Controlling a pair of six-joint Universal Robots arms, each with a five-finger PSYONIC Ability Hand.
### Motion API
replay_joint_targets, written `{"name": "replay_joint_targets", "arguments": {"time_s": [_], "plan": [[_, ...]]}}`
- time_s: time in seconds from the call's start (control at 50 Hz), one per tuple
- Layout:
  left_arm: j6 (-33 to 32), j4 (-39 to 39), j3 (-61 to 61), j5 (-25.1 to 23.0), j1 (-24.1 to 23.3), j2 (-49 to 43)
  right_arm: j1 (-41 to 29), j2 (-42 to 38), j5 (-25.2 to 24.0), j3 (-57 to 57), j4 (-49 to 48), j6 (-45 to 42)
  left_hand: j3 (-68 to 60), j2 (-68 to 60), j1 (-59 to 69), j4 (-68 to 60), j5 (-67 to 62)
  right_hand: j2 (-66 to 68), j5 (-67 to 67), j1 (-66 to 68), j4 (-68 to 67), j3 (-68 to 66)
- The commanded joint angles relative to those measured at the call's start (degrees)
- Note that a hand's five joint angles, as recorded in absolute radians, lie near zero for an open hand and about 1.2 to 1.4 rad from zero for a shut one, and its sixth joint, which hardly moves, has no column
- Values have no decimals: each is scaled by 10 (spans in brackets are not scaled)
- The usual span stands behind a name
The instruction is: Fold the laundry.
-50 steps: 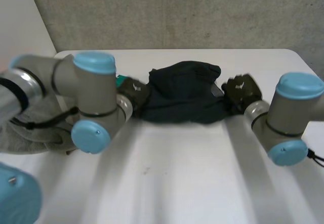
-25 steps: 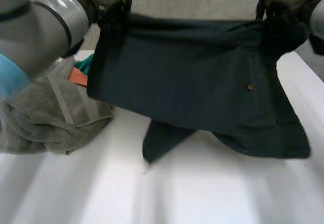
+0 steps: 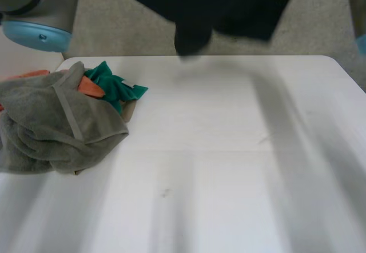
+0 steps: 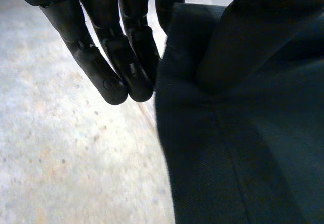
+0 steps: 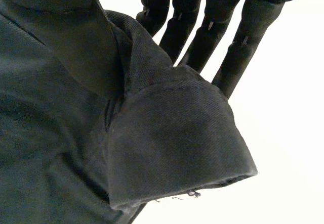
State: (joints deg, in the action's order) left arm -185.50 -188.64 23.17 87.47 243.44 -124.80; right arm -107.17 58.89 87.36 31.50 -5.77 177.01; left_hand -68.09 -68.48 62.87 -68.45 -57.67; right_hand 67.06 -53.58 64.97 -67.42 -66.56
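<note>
A dark navy garment (image 3: 223, 7) hangs in the air above the far side of the white table (image 3: 229, 167), and only its lower part is visible in the head view. In the left wrist view my left hand (image 4: 116, 57) has its fingers against one upper edge of the garment (image 4: 243, 133), and the cloth is pinched there. In the right wrist view my right hand (image 5: 228, 47) pinches the other upper edge, where a thick folded hem (image 5: 172, 138) bulges in front of its fingers. The garment hangs clear of the tabletop.
A heap of laundry sits at the table's left: a grey towel (image 3: 57, 127) with a green cloth (image 3: 111, 84) and an orange cloth (image 3: 91, 86) tucked against it. My left arm (image 3: 34, 7) is raised over that heap. A concrete wall stands behind the table.
Both hands have risen with the dark garment. It went from a bunch on the table, to spread in the air between the hands, to hanging high and clear.
</note>
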Motion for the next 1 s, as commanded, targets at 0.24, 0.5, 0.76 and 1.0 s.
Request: {"name": "replay_joint_targets", "arguments": {"time_s": [0.24, 0.5, 0.76, 1.0], "plan": [[-51, 93, 300, 16, -9, -40, -16, -93, -111, 123, 168, -92, -119, -115, 171, -115, -123, 129, -164, 150, -126, -134], [-129, 165, 417, 36, -28, -52, -33, -147, -102, 274, 171, -184, 92, 96, -40, 96, 88, 129, -164, 150, -126, -134], [-201, 142, 473, 84, -21, 63, -31, -19, -43, 323, 211, -148, 429, 433, -377, 433, 425, -473, 438, -452, 477, 468], [-236, 130, 645, 11, -32, 149, -9, 102, -47, 483, 256, -200, 237, 241, -185, 241, 233, -369, 334, -348, 372, 364]]}}
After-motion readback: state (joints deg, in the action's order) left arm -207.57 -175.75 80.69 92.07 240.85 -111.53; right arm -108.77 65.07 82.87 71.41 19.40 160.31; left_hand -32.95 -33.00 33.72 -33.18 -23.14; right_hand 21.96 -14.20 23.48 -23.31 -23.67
